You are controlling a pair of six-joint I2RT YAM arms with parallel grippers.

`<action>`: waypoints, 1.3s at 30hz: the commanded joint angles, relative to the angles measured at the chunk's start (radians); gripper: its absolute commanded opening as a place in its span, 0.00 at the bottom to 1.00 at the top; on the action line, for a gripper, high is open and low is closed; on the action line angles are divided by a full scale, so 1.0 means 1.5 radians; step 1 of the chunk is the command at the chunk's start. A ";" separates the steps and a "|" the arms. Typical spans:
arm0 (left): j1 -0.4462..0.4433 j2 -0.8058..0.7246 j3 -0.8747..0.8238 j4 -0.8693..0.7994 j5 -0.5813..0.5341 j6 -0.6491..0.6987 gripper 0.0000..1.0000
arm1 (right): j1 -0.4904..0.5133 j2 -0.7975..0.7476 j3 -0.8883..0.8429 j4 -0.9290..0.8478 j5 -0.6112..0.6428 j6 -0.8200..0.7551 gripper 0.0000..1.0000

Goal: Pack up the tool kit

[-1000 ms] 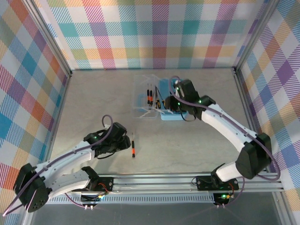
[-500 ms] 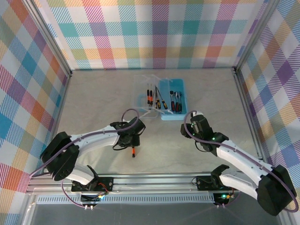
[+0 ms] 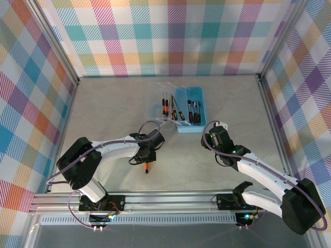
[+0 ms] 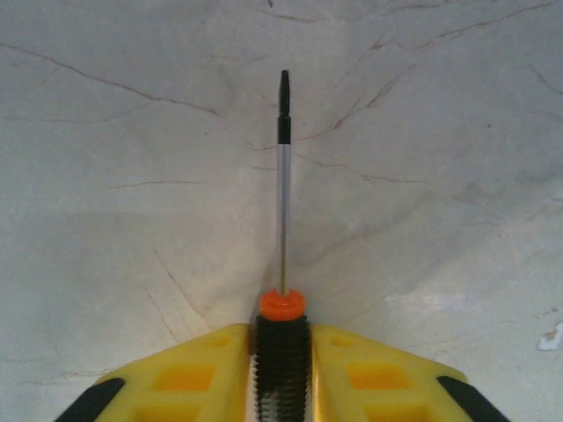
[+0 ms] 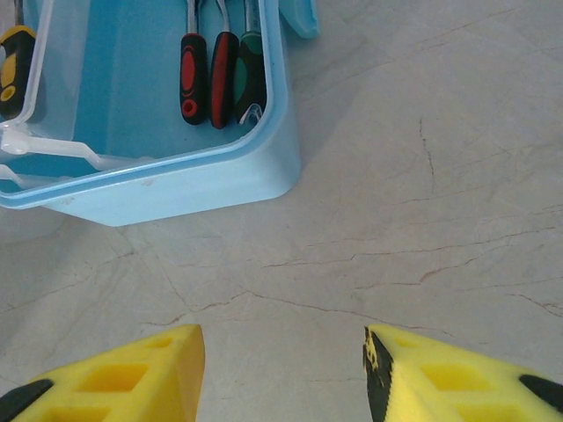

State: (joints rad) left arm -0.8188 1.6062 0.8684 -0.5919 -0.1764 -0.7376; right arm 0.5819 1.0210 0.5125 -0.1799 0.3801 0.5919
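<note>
The tool kit's light-blue box (image 3: 190, 130) stands at mid-table with its clear lid (image 3: 156, 98) open to the left. Several black-and-orange screwdrivers (image 3: 165, 106) lie on the lid, and more tools (image 5: 215, 75) lie inside the box (image 5: 176, 185). My left gripper (image 4: 281, 343) is shut on the ribbed black handle of a lone screwdriver (image 4: 283, 202), whose shaft points away from me over the table. From above, that screwdriver's (image 3: 147, 166) orange end sticks out behind the left gripper (image 3: 149, 154). My right gripper (image 5: 283, 352) is open over bare table just in front of the box, holding nothing.
Aluminium rails and plaid walls (image 3: 165, 36) close the table in on three sides. The right arm (image 3: 258, 170) stretches from the near right corner towards the box. Marbled grey tabletop (image 3: 103, 113) lies to the left of the box.
The left arm swung right to the loose screwdriver and its jaws closed on the handle. The right gripper pulled back from the box towards me and opened wider.
</note>
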 commanded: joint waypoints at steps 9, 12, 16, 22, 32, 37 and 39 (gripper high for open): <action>-0.007 -0.060 0.011 -0.039 -0.013 0.022 0.15 | -0.006 -0.007 0.009 0.025 0.016 -0.008 0.52; -0.007 -0.075 0.027 -0.062 -0.026 0.030 0.15 | -0.007 0.019 0.020 0.055 -0.076 -0.054 0.52; -0.006 -0.098 0.036 -0.074 -0.038 0.035 0.13 | -0.007 0.042 0.008 0.114 -0.162 -0.062 0.53; -0.007 -0.151 0.036 -0.080 -0.034 0.023 0.13 | -0.006 0.071 0.003 0.189 -0.325 -0.080 0.57; -0.010 -0.221 0.164 -0.139 -0.038 0.095 0.13 | -0.008 0.065 -0.034 0.258 -0.301 -0.048 0.59; -0.006 -0.152 0.289 -0.159 -0.084 0.165 0.14 | -0.009 0.022 -0.066 0.246 -0.192 -0.023 0.59; 0.000 -0.101 0.350 -0.169 -0.096 0.188 0.13 | -0.009 0.015 -0.067 0.234 -0.169 -0.018 0.60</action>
State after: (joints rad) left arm -0.8223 1.3682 1.3037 -0.8047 -0.2668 -0.5468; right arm 0.5724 1.0687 0.4194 0.1677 0.0246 0.5392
